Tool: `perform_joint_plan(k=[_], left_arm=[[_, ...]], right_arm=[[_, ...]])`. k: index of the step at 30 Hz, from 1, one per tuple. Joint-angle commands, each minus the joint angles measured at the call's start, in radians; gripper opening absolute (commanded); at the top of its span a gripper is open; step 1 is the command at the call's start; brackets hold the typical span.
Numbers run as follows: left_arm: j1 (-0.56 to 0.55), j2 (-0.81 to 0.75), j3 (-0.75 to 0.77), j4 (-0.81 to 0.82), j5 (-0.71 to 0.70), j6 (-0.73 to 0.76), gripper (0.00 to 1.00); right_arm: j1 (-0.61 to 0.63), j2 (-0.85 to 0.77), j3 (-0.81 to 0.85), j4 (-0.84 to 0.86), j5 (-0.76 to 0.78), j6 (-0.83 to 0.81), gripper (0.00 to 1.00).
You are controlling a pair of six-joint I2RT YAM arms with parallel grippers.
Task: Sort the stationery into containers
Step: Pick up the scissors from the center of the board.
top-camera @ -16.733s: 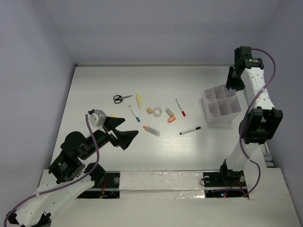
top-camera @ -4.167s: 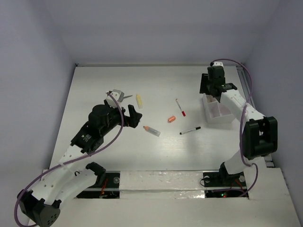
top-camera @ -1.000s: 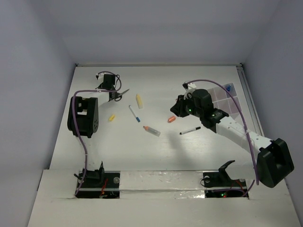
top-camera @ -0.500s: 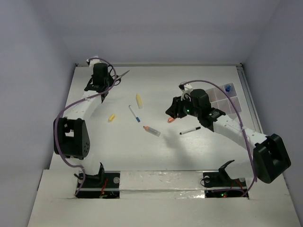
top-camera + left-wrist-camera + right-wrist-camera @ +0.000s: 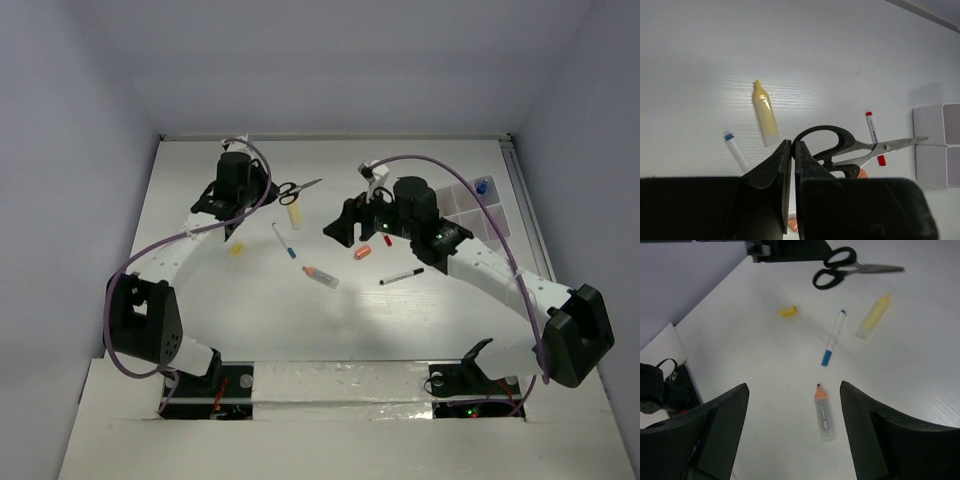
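Scissors carried rightward, organizer holding blue item

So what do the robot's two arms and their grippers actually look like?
Both arms are built from white links with chunky black joints: the left arm and the right arm match. A thin purple cable loops loosely along each. The left gripper and right gripper have two matte black, wedge-shaped fingers each, with no markings visible.

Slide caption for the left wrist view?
Left gripper shut on black scissors above yellow stick, blue pen, red pen.
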Motion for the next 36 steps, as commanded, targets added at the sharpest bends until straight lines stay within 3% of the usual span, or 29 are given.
perform_joint_plan(k=[1, 4, 6, 10, 14, 21, 29, 36], left_arm=[[-0.014, -0.026, 0.140, -0.115, 0.041, 0.094, 0.00], [-0.073, -0.010, 0.223, -0.264, -0.003, 0.224, 0.00], [-0.102, -0.034, 0.235, -0.309, -0.055, 0.308, 0.00], [-0.149, -0.130, 0.148, -0.285, -0.117, 0.410, 0.00], [-0.191, -0.197, 0.099, -0.267, -0.150, 0.459, 0.00], [-0.304, -0.252, 0.065, -0.227, -0.181, 0.507, 0.00], [-0.344, -0.271, 0.045, -0.184, -0.206, 0.511, 0.00], [-0.353, -0.269, 0.044, -0.167, -0.197, 0.511, 0.00]], right_arm=[[0.062, 0.009, 0.112, -0.024, 0.015, -0.260, 0.78], [0.062, 0.039, 0.231, -0.188, 0.083, -0.436, 0.72], [0.030, 0.047, 0.259, -0.210, 0.097, -0.451, 0.70], [-0.065, 0.128, 0.524, -0.374, -0.122, -0.360, 0.72], [-0.090, 0.231, 0.707, -0.500, -0.160, -0.312, 0.79], [-0.137, 0.435, 0.860, -0.614, -0.368, -0.209, 0.78], [-0.128, 0.474, 0.796, -0.537, -0.493, -0.132, 0.77], [-0.097, 0.490, 0.701, -0.471, -0.560, -0.099, 0.66]])
